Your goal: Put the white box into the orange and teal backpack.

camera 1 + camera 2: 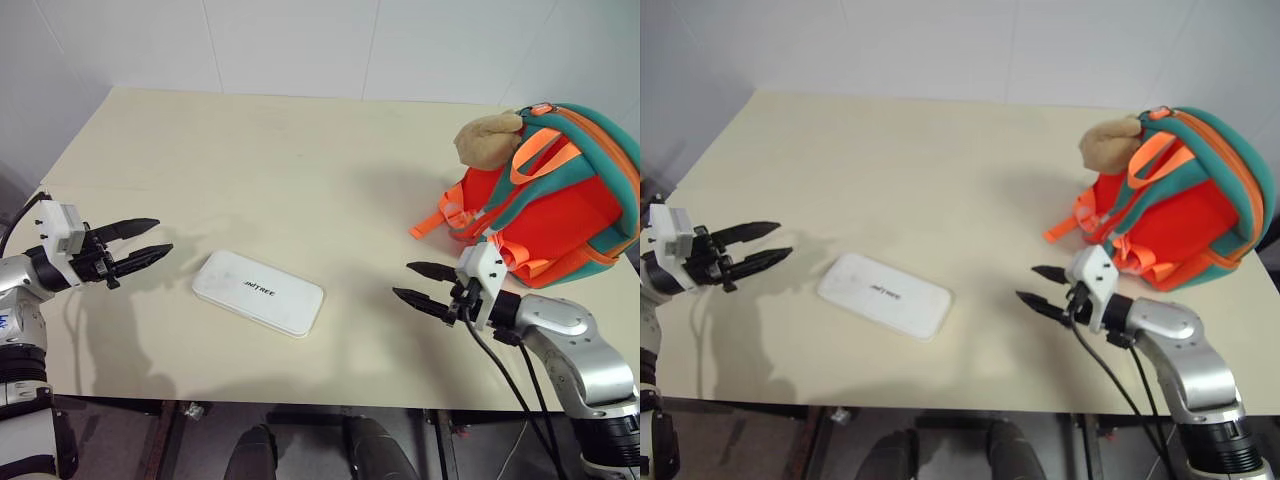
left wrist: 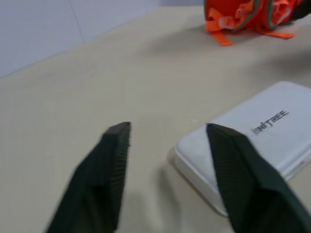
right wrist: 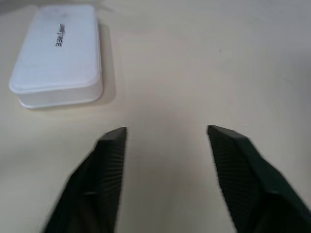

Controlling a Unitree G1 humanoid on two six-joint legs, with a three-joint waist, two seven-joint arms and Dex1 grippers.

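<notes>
The white box [image 1: 259, 292] lies flat on the cream table [image 1: 270, 160], near the front edge and about midway between the two arms, its dark lettering facing up. The left gripper [image 1: 148, 243] hovers just beside the box's left end, its two black fingers [image 2: 104, 179] spread apart with nothing between them and pointing toward the box. The right gripper [image 1: 420, 282] hovers well to the right of the box, its fingers [image 3: 238, 179] likewise parted and empty, aimed back toward the box. The orange and teal backpack [image 1: 560, 200] stands at the table's right edge behind the right gripper, a tan plush toy [image 1: 487, 138] attached near its top.
</notes>
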